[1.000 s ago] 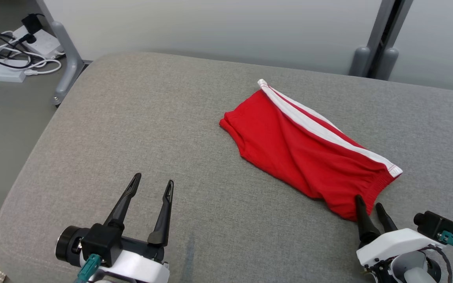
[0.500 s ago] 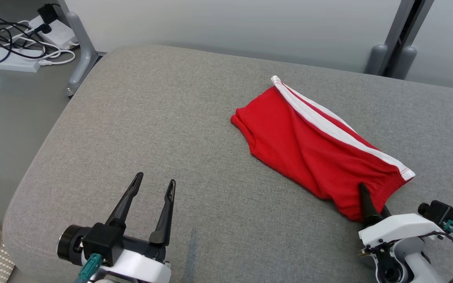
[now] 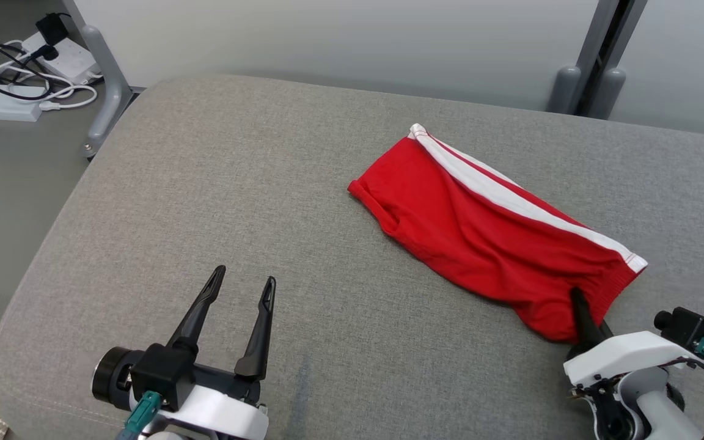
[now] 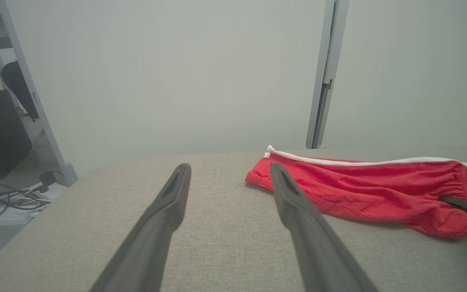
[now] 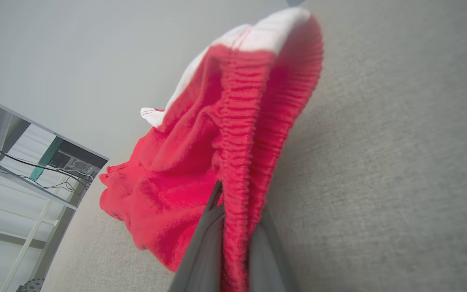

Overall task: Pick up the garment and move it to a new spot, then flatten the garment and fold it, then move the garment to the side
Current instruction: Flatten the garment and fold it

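The garment (image 3: 480, 232) is a pair of red shorts with a white side stripe, lying slantwise on the grey cushion (image 3: 217, 183), also seen as the garment (image 4: 363, 186) and up close as the garment (image 5: 201, 162). My right gripper (image 3: 584, 311) sits at its near right end, shut on the elastic waistband, whose ribbed edge is pinched between the two fingers (image 5: 201, 239). My left gripper (image 3: 243, 287) hovers open over bare cushion at the lower left, well apart from the shorts, its fingers (image 4: 164, 211) spread with nothing between them.
Power strips and tangled cables (image 3: 16, 79) lie on the floor at the upper left beside a grey frame leg (image 3: 104, 91). A grey post (image 3: 596, 61) stands behind the cushion's far edge. The cushion's rounded left edge drops to the floor.
My right gripper has closed on the waistband of the shorts after pushing in at its edge. The head camera has shifted a little. The left gripper has stayed open in place.
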`<state>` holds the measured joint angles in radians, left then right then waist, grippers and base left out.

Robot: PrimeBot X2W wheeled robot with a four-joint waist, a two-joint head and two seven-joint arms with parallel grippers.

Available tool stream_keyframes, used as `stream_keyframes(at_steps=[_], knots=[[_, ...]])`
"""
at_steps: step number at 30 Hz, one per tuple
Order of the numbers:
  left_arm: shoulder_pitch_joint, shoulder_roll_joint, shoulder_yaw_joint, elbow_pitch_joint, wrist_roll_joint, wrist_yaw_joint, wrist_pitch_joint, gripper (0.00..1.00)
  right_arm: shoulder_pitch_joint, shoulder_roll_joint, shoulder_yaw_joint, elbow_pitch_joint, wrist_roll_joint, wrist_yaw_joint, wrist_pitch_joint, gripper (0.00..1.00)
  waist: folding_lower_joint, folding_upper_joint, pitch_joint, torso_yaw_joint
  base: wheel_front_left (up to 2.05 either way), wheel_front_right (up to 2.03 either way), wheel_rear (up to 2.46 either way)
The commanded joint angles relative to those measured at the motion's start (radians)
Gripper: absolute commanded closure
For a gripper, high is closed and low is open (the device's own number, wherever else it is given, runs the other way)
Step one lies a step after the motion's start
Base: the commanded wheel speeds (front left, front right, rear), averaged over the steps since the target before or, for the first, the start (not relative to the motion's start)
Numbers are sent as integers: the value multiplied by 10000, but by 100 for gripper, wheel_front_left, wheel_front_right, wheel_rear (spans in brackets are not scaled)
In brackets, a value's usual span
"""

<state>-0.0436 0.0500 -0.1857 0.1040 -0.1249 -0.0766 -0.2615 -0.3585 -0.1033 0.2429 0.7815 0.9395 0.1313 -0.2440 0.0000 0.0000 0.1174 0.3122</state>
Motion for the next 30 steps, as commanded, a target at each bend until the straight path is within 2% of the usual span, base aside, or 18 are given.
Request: stream_keyframes(at_steps=[1, 7, 8, 14, 17, 25, 30], knots=[[-97, 24, -20, 6, -80, 69, -32, 0, 8, -380, 46, 31, -102, -12, 14, 100, 0, 0, 17, -68, 0, 0, 0], [-240, 25, -83, 11, -114, 83, -32, 0, -473, -1586, 598, -185, -781, -9, 552, 100, 0, 0, 214, -232, 0, 0, 0], [-240, 25, -83, 11, -114, 83, -32, 0, -473, -1586, 598, -185, -781, -9, 552, 100, 0, 0, 214, -232, 0, 0, 0], [-446, 23, -203, 32, -165, 73, -32, 0, -1129, -3094, 1563, -512, -1171, -10, 1948, 100, 0, 0, 529, -321, 0, 0, 0], [-587, 26, -315, 21, -204, 89, -32, 0, -1428, -4047, 2087, -606, -1218, -10, 2544, 100, 0, 0, 699, -269, 0, 0, 0], [-882, 27, -637, 68, -307, 159, -32, 0, -2278, -5937, 3460, -517, -1198, -10, 3237, 100, 0, 0, 1119, 7, 0, 0, 0], [-931, 25, -744, 117, -358, 212, -32, 0, -2882, -6438, 4042, -234, -1088, -10, 3332, 100, 0, 0, 1199, 112, 0, 0, 0]])
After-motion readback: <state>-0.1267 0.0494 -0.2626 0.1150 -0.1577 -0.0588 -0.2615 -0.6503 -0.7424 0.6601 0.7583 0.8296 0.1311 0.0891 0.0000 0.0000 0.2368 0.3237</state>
